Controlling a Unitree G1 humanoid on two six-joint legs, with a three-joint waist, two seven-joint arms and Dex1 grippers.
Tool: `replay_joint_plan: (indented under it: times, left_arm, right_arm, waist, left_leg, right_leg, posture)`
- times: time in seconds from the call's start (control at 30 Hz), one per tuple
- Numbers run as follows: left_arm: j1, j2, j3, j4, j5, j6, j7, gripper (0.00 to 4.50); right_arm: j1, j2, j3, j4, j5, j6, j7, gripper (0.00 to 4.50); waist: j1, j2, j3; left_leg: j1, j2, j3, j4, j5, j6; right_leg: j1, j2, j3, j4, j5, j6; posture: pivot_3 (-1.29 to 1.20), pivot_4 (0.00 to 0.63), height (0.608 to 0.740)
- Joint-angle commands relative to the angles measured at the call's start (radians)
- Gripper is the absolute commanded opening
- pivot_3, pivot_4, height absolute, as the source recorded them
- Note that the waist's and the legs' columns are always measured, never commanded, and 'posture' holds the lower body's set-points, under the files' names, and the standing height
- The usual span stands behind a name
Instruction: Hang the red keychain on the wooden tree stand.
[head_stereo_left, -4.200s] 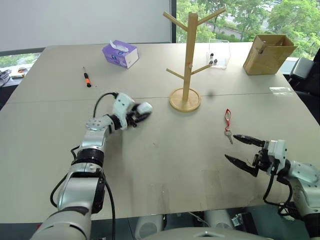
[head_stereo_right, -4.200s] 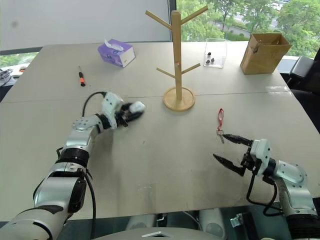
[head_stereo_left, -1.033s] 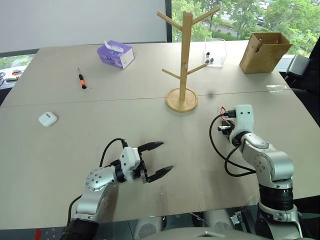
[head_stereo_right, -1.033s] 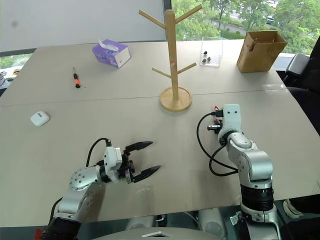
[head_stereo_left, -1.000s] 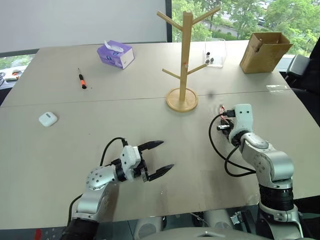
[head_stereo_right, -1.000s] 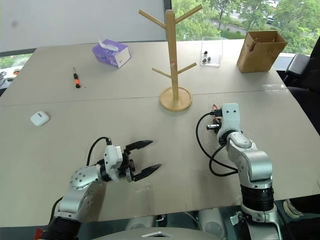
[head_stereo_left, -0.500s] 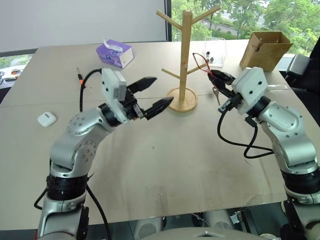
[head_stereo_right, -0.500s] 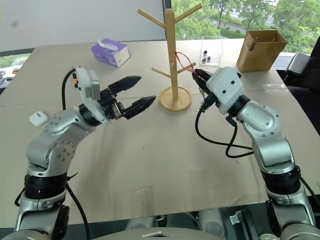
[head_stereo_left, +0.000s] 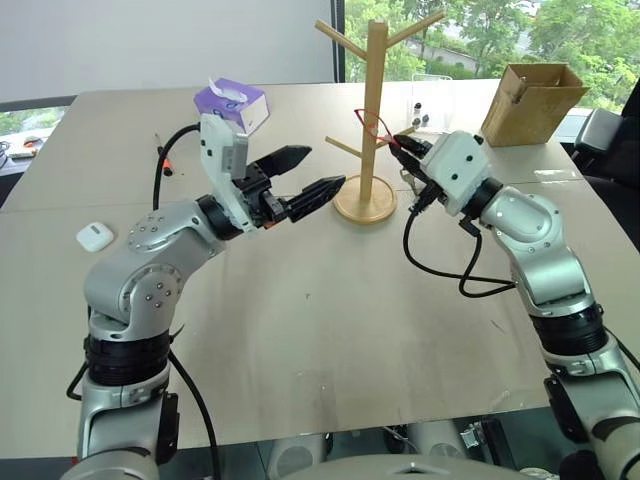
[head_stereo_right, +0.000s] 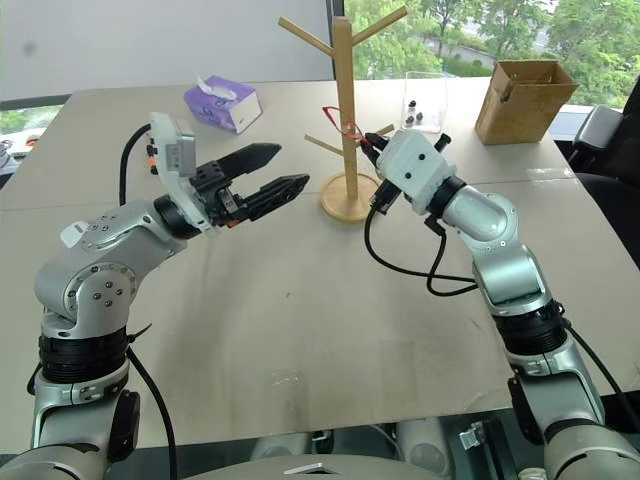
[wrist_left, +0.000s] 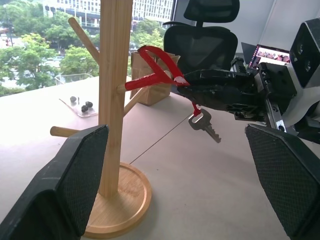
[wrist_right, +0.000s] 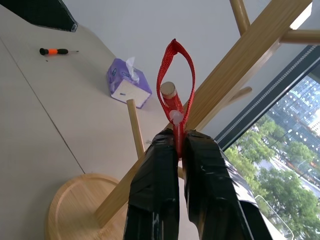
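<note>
Clearly pinched between the right fingers (wrist_right: 177, 150): red keychain (wrist_right: 175, 80).

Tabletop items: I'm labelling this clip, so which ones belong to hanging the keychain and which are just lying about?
Part of the job:
- red keychain, pinched in the right gripper
- wooden tree stand

Just lying about:
- purple tissue box
- screwdriver
- white earbud case
- cardboard box
- clear container
- left gripper, open, holding nothing
</note>
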Motion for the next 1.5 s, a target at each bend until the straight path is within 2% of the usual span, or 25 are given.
replay_joint_plan:
  times: [0.03, 0.4, 0.53, 0.63, 0.67, 0.7, 0.83, 0.93, 1.13, 1.3, 1.5]
  left_arm:
    - [-0.009, 0.012, 0.015, -0.036, 0.007, -0.008, -0.003, 4.5]
    - [-0.046, 0.015, 0.022, -0.05, 0.014, -0.009, 0.003, 4.5]
    - [-0.053, 0.011, 0.02, -0.052, 0.014, -0.007, 0.007, 4.5]
    - [-0.056, 0.007, 0.017, -0.056, 0.028, -0.022, 0.008, 4.5]
    - [-0.057, 0.005, 0.016, -0.057, 0.031, -0.024, 0.011, 4.5]
    - [-0.059, 0.002, 0.009, -0.055, 0.055, -0.035, 0.024, 4.5]
    - [-0.053, -0.034, -0.015, -0.036, 0.176, -0.087, 0.119, 4.5]
    - [-0.018, -0.087, -0.035, 0.005, 0.289, -0.109, 0.236, 4.5]
    - [0.074, -0.206, -0.043, 0.084, 0.442, -0.222, 0.361, 4.5]
    - [0.175, -0.299, -0.033, 0.179, 0.569, -0.359, 0.47, 4.5]
    - [0.281, -0.357, 0.017, 0.305, 0.663, -0.539, 0.564, 4.5]
  right_arm:
    - [-0.017, 0.015, -0.007, -0.004, -0.014, -0.028, -0.012, 0.06]
    - [-0.028, 0.061, -0.03, 0.087, -0.039, -0.053, -0.051, 0.06]
    - [-0.033, 0.073, -0.039, 0.109, -0.03, -0.066, -0.052, 1.54]
    - [-0.034, 0.085, -0.049, 0.119, -0.027, -0.077, -0.068, 3.15]
    - [-0.033, 0.09, -0.054, 0.119, -0.02, -0.075, -0.071, 3.42]
    - [-0.026, 0.101, -0.068, 0.112, 0.001, -0.064, -0.075, 3.88]
    - [0.026, 0.125, -0.153, 0.109, 0.066, -0.014, -0.111, 3.88]
    - [0.076, 0.139, -0.266, 0.152, 0.114, 0.023, -0.188, 3.88]
    - [0.143, 0.157, -0.427, 0.251, 0.203, 0.032, -0.269, 3.88]
    - [0.204, 0.156, -0.493, 0.331, 0.226, -0.023, -0.298, 3.88]
    - [0.281, 0.16, -0.478, 0.37, 0.211, -0.124, -0.288, 3.88]
  waist:
    - [0.0, 0.0, 0.0]
    - [0.0, 0.0, 0.0]
    - [0.0, 0.0, 0.0]
    - [-0.001, 0.0, 0.0]
    - [-0.001, 0.0, 0.0]
    - [-0.001, 0.0, 0.0]
    - [0.003, 0.0, 0.0]
    - [0.009, 0.0, 0.0]
    - [0.002, 0.0, 0.0]
    - [-0.002, 0.0, 0.0]
    - [-0.001, 0.0, -0.001]
  left_leg:
    - [0.0, 0.0, 0.0, 0.0, 0.0, 0.0]
    - [0.0, 0.0, 0.0, 0.0, 0.0, 0.0]
    - [0.0, 0.0, 0.001, 0.0, 0.0, 0.0]
    - [0.0, 0.0, 0.0, 0.0, 0.0, 0.0]
    - [0.0, 0.0, 0.0, 0.0, 0.0, 0.0]
    - [0.0, 0.0, 0.0, 0.0, 0.0, 0.0]
    - [0.0, 0.0, 0.001, 0.0, 0.0, 0.0]
    - [0.001, 0.0, 0.0, 0.0, 0.0, 0.0]
    - [0.001, -0.001, 0.002, 0.0, 0.0, 0.0]
    - [0.002, 0.0, 0.003, -0.001, -0.001, 0.002]
    - [0.002, 0.0, 0.005, -0.001, -0.003, 0.004]
  right_leg:
    - [0.0, 0.0, 0.0, 0.0, 0.0, -0.001]
    - [0.0, 0.0, 0.0, 0.0, 0.001, -0.001]
    - [0.0, 0.0, 0.0, 0.0, 0.001, -0.001]
    - [0.0, 0.0, 0.0, 0.0, 0.001, -0.001]
    - [0.0, 0.0, 0.0, 0.0, 0.001, -0.001]
    - [0.0, 0.0, 0.0, 0.0, 0.001, -0.001]
    - [0.0, 0.0, 0.001, 0.0, 0.001, -0.001]
    - [0.001, -0.001, 0.0, 0.0, 0.001, -0.001]
    - [0.001, -0.001, 0.002, 0.001, 0.001, -0.001]
    - [0.0, 0.0, 0.004, 0.001, 0.001, -0.001]
    - [0.0, -0.001, 0.005, 0.001, 0.001, -0.001]
  posture:
    - [0.0, 0.15, 0.74]
    - [0.0, 0.15, 0.74]
    - [0.0, 0.15, 0.74]
    - [0.0, 0.15, 0.74]
    - [0.0, 0.15, 0.74]
    - [0.0, 0.15, 0.74]
    - [0.0, 0.15, 0.74]
    - [0.0, 0.15, 0.74]
    - [0.0, 0.15, 0.74]
    - [0.0, 0.15, 0.74]
    - [0.0, 0.15, 0.74]
